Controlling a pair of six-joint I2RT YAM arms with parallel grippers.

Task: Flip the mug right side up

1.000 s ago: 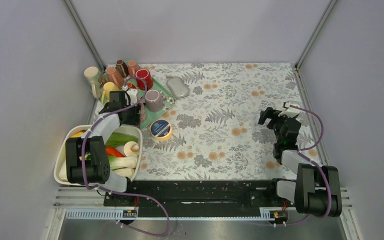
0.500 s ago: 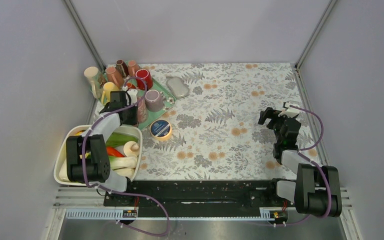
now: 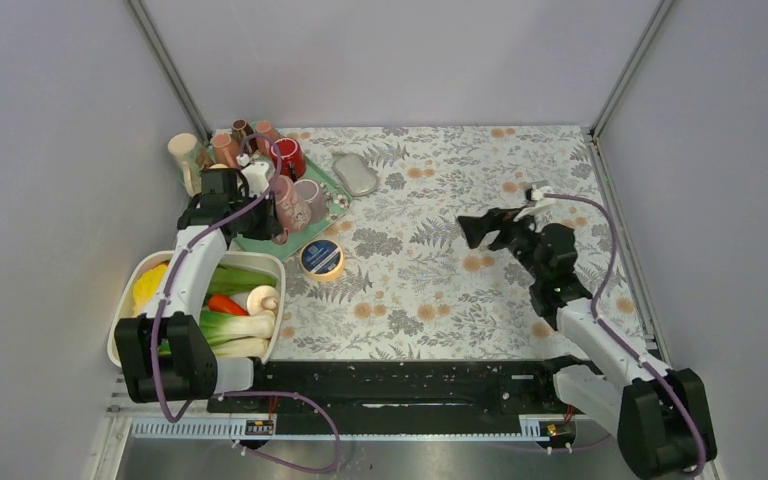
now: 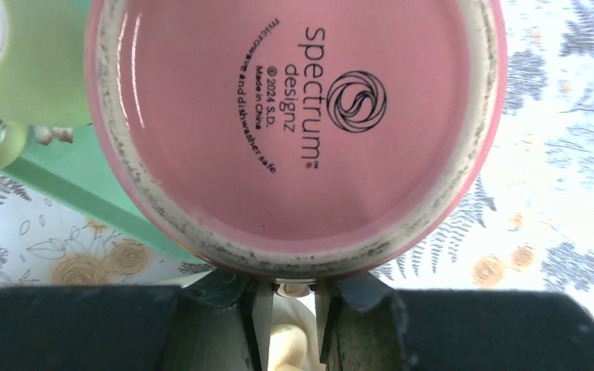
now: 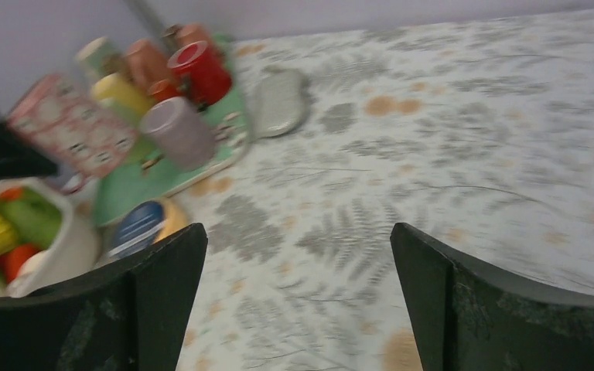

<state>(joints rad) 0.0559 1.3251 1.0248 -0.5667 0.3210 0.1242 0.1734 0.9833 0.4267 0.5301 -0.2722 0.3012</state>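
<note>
The pink patterned mug (image 3: 288, 203) hangs tilted above the green tray (image 3: 260, 243), held by its handle in my left gripper (image 3: 263, 190). In the left wrist view its pink base (image 4: 294, 116) with the maker's print fills the frame, and my left gripper (image 4: 290, 297) is shut on the handle just below it. The mug also shows in the right wrist view (image 5: 66, 127), lifted beside the other cups. My right gripper (image 3: 480, 228) is open and empty over the middle of the table, its jaws wide apart in the right wrist view (image 5: 298, 255).
On and behind the tray stand a red mug (image 3: 288, 157), a mauve mug (image 3: 311, 199), a brown cup (image 3: 225, 150) and a cream cup (image 3: 185, 150). A grey oval dish (image 3: 356, 173) lies to the right. A tape roll (image 3: 321, 258) lies in front. A white bin (image 3: 140, 268) holds vegetables.
My left gripper has lifted the pink mug off the tray and swung it back and up. My right arm has reached left toward the middle of the table, still open.
</note>
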